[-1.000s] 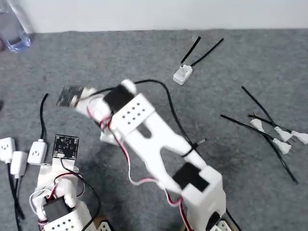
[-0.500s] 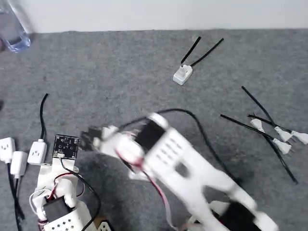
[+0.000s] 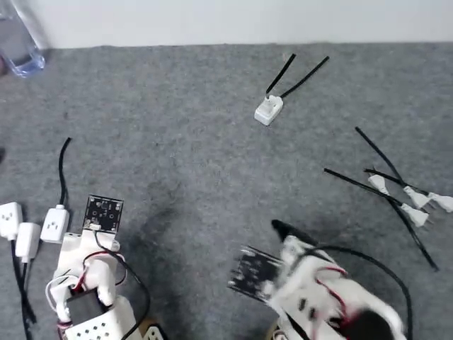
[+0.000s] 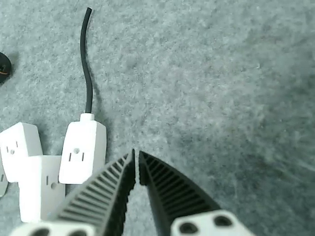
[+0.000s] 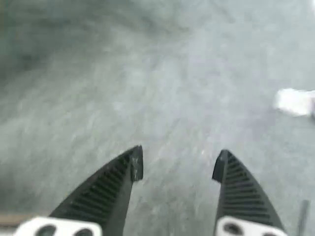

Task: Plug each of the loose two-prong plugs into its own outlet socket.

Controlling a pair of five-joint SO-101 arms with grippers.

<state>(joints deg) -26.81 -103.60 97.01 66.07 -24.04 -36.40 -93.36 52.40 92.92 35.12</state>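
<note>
Broadly, the grey worktop (image 3: 177,127) carries everything. The right arm (image 3: 318,301) sits low at the near edge, right of centre, and is blurred. The right jaws are partly open with nothing between them, over bare worktop. The left arm (image 3: 85,283) stands at the near left corner. The left jaws are pressed together, pinching nothing, with their tips just beside a white socket (image 4: 82,152) whose black cord (image 4: 87,64) runs away toward the far side. Two more sockets (image 4: 17,142) lie touching each other just left of it, at the left edge. A clear bottle (image 3: 18,42) stands in the far left corner. Far and right of centre lies a small white block (image 3: 268,110) with two black cords (image 3: 304,76) fanning out on its far side; I cannot tell whether it is plug, socket or both. The loose plugs (image 3: 417,216), white on thin black cords, lie bunched at the right edge, well apart from the left sockets.
</note>
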